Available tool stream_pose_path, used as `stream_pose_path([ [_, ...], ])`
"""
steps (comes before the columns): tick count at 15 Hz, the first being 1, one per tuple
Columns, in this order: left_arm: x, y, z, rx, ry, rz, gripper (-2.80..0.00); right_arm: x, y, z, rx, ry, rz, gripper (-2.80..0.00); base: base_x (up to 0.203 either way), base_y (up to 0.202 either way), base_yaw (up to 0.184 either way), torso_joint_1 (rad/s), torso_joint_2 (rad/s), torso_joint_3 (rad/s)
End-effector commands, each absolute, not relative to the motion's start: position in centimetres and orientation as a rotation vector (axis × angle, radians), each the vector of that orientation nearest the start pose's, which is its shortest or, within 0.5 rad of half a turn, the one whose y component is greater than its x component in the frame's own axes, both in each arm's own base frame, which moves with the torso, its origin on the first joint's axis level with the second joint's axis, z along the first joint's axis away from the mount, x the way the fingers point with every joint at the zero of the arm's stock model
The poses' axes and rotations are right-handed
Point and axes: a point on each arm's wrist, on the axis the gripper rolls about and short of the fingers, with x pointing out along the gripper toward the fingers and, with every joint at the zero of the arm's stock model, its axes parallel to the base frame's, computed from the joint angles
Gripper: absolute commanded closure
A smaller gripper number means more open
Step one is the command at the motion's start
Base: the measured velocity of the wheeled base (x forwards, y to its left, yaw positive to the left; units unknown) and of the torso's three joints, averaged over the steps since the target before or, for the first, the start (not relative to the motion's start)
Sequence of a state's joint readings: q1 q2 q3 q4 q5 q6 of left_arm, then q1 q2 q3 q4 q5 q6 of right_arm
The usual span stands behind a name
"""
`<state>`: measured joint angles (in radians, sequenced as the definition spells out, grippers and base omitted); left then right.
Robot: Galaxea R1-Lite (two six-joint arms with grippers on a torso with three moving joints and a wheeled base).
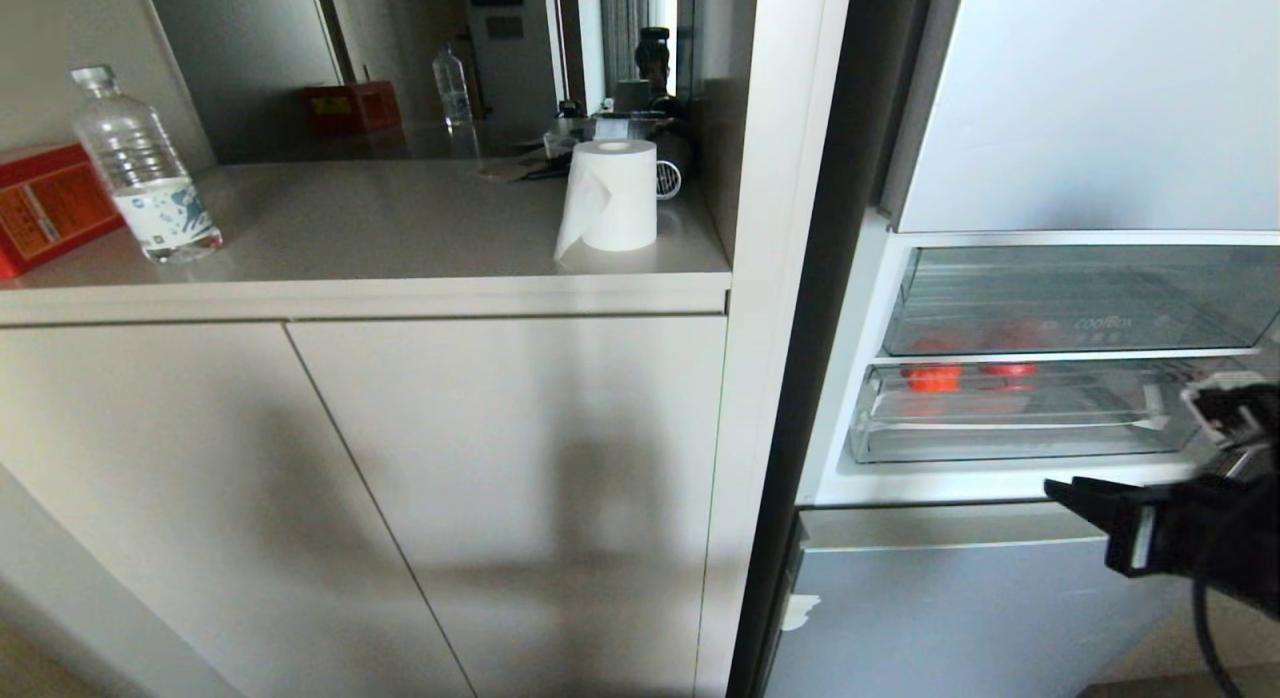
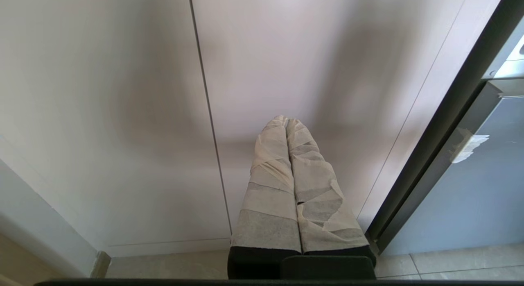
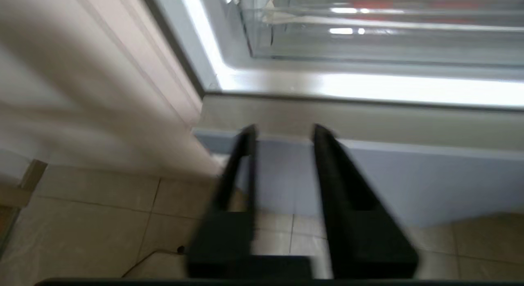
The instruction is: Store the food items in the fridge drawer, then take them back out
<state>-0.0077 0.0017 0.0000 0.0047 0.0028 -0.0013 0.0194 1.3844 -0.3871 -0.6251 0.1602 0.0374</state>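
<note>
The fridge drawer is a shallow clear tray in the open fridge compartment, also seen in the right wrist view. Two orange-red food items show blurred through its clear plastic near the left side. My right gripper hangs below and in front of the drawer, facing the blue-grey lower door panel. It is open, with nothing between its black fingers. My left gripper, its fingers wrapped in pale tape, is shut and empty, pointing at the beige cabinet door.
A second clear bin sits above the drawer, under the upper fridge door. On the counter to the left stand a water bottle, a red box and a paper roll. Tiled floor lies below.
</note>
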Motion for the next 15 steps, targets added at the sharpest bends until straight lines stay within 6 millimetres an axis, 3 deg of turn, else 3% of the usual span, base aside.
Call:
stream_pose_path([
  [1, -2.3, 0.0, 7.5, -0.001, 0.008, -0.005, 0.00, 24.7, 1.1, 11.0, 0.066, 0.440, 0.183, -2.80, 0.000, 0.000, 0.000, 0.000, 0.00, 0.000],
  [5, -2.3, 0.0, 7.5, -0.001, 0.008, -0.005, 0.00, 27.8, 2.4, 10.0, 0.056, 0.284, 0.233, -2.80, 0.000, 0.000, 0.000, 0.000, 0.00, 0.000],
  [9, -2.3, 0.0, 7.5, -0.001, 0.007, -0.005, 0.00, 30.3, 2.8, 7.7, 0.053, 0.222, 0.243, -2.80, 0.000, 0.000, 0.000, 0.000, 0.00, 0.000],
  [12, -2.3, 0.0, 7.5, -0.001, 0.006, -0.005, 0.00, 31.7, 3.6, 6.2, 0.052, 0.157, 0.259, -2.80, 0.000, 0.000, 0.000, 0.000, 0.00, 0.000],
  [15, -2.3, 0.0, 7.5, -0.001, 0.006, -0.005, 0.00, 32.0, 4.2, 6.2, 0.053, 0.142, 0.276, -2.80, 0.000, 0.000, 0.000, 0.000, 0.00, 0.000],
])
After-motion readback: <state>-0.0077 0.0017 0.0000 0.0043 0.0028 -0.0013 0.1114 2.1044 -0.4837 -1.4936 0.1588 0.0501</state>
